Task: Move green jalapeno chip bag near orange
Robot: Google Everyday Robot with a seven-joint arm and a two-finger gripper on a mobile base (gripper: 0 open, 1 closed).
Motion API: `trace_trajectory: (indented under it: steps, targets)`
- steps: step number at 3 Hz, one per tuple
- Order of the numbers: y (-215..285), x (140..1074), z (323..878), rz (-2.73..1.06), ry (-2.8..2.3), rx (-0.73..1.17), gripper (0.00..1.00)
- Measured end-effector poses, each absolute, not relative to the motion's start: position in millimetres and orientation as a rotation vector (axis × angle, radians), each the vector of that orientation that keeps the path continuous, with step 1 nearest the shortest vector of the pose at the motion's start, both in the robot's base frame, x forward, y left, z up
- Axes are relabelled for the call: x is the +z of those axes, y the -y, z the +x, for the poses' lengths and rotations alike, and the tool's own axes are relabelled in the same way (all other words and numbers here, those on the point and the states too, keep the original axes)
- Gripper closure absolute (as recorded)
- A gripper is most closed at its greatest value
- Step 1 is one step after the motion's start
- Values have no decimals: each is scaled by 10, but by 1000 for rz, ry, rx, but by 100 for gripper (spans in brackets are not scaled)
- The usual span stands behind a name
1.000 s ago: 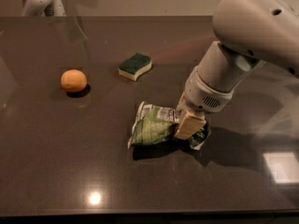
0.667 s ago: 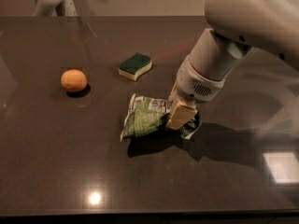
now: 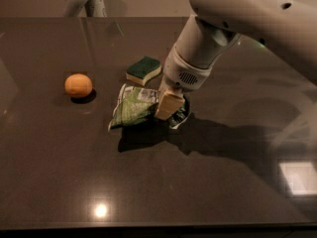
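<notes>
- Chip bag [image 3: 132, 109] hangs from the tool [image 3: 171, 108], which we judge to be clenched on the bag's crumpled end; one tan finger lies across the foil there.
- We see a dark shadow on the worktop [image 3: 208, 182] under and just in front of the bag. From this we judge that the bag is lifted a little rather than lying flat.
- The bag's long axis runs out sideways from the tool. Its free end points toward the side where the orange [image 3: 78, 85] sits.
- The orange lies beyond that free end and slightly farther back than the tool. A gap of bare worktop separates the two, so they are near each other but not touching.
- We take the coming move to be a sideways carry along the bag's own axis, with the free end leading, and then a release beside the fruit.
- A sponge [image 3: 143, 69] sits just behind the bag, close to the tool's far side. It is off the straight line to the orange, so we expect no contact if the carry stays level.
- We would watch the leading end, because it could nudge the round fruit and set it rolling.
</notes>
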State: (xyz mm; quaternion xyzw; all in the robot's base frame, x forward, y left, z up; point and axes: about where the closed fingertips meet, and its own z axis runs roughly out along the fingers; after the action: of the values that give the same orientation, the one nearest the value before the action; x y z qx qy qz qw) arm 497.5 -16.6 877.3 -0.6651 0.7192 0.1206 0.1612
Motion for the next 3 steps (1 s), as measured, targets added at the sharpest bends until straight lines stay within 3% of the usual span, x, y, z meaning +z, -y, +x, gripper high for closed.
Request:
trace_trajectory:
  steps: [3]
  targets:
    - [-212,8719,5565,-1842,-2043,343,100]
